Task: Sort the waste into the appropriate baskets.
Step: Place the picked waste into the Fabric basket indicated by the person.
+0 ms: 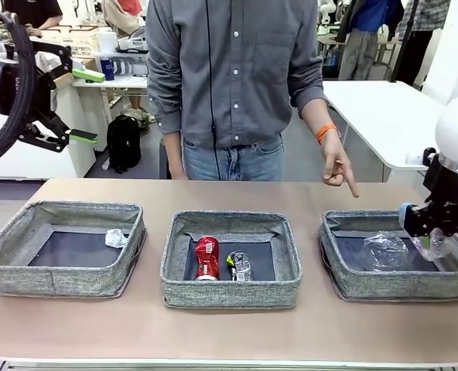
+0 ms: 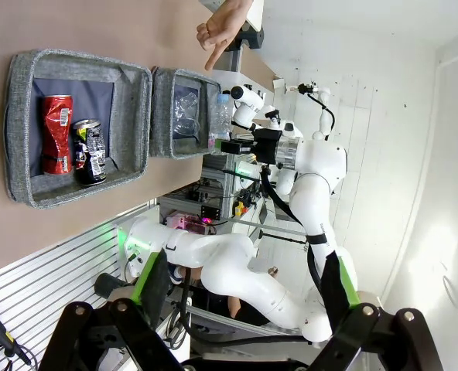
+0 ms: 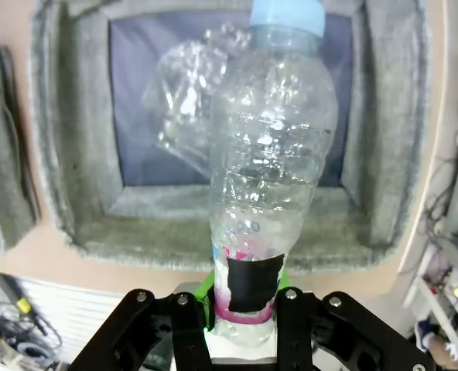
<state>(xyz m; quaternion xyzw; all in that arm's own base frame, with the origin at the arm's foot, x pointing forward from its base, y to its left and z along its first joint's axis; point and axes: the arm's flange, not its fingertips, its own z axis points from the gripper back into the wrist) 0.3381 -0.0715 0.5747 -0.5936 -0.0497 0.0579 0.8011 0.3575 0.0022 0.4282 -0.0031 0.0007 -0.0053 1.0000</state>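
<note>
One clear bottle [image 3: 271, 178], cap toward right basket [image 3: 82, 224], lengthwise.

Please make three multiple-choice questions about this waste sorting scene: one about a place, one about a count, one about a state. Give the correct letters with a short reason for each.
1. Where does the crumpled white paper ball lie?
A. left basket
B. middle basket
C. right basket

2. How many crushed cans lie in the middle basket?
A. one
B. two
C. three

3. What is the right end effector doing?
A. standing open
B. gripping a can
C. gripping the clear bottle with pink label

Answers:
1 A: the ball rests inside the left basket.
2 B: a crushed red can and a crushed dark multicoloured can lie side by side.
3 C: its fingers clamp the bottle's labelled end above the right basket.
</note>
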